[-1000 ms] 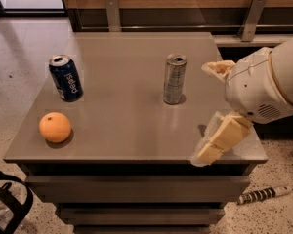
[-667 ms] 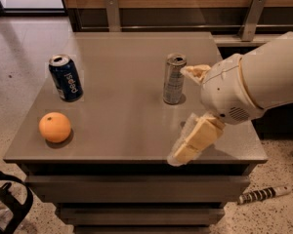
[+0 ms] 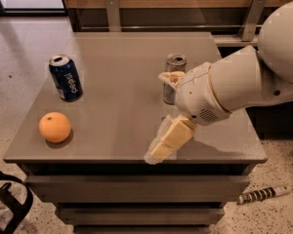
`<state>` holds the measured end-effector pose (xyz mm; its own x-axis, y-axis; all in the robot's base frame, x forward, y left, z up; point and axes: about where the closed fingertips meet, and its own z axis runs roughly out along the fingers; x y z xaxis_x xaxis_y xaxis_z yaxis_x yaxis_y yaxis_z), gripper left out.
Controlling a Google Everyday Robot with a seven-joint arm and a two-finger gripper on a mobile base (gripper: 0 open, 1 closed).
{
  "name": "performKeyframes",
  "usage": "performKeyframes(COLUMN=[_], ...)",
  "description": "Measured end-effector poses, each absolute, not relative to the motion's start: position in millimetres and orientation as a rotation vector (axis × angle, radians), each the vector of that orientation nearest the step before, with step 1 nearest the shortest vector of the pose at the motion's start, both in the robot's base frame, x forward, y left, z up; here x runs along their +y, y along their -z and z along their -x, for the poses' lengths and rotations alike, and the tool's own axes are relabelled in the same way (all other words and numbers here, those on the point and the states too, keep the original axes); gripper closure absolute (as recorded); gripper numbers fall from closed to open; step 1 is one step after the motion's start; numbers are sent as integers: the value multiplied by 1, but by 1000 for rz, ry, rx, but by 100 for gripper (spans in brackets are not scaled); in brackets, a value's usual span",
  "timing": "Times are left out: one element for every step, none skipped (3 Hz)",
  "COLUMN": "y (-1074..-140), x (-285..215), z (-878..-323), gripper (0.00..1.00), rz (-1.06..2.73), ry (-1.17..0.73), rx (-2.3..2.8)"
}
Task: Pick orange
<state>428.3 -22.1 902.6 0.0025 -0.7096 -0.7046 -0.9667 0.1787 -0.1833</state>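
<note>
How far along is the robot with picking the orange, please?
Done: nothing; the orange lies untouched near the front-left corner of the table. In hand: the open pincer hovers over the front edge, apart from the fruit. Left: reach, grip, lift.

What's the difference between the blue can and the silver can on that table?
The blue can stands near the left side of the table, in full view; the silver can stands nearer the middle, partly hidden by the gripper, which hovers open in front of it. The blue can bears white lettering; the silver can bears dark print. Both stand upright on the tabletop.
</note>
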Motion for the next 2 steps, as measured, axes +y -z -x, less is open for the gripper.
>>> performKeyframes(y=[-884, -865], x=[3, 32], z=[-435, -443], gripper=[0, 0], rz=[1595, 1582], ry=[-518, -576], rx=[1734, 1687])
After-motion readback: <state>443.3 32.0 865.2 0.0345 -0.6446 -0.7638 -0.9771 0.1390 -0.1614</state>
